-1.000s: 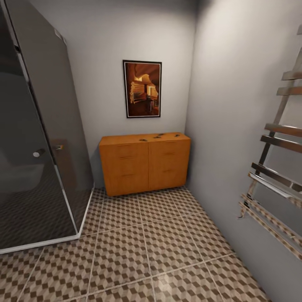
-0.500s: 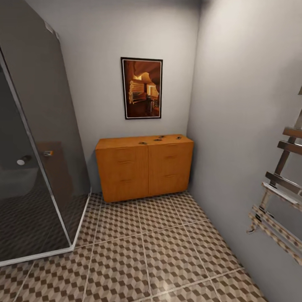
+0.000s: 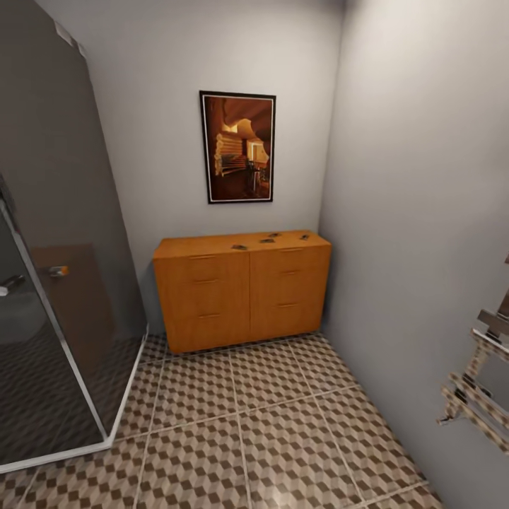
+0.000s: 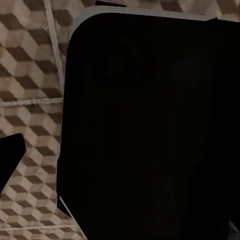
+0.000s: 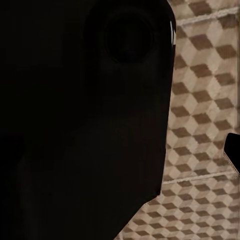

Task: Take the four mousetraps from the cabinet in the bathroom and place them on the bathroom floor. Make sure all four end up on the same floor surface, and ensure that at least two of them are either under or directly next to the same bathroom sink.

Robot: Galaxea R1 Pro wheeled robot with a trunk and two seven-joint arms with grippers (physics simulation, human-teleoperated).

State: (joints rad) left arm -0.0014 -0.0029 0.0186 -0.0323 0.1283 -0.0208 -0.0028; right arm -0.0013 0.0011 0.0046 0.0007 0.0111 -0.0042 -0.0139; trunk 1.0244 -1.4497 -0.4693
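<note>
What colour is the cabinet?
Orange-brown wood, clearest in the head view: the cabinet.

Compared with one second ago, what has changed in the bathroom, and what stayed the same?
Only the camera moved: the head view advanced toward the cabinet and turned slightly, so the shower glass and towel rack slid outward to the edges. The things themselves did not move: the small dark mousetraps lie on the cabinet top as before, and the picture hangs above it. Nothing was taken hold of or let go.
</note>
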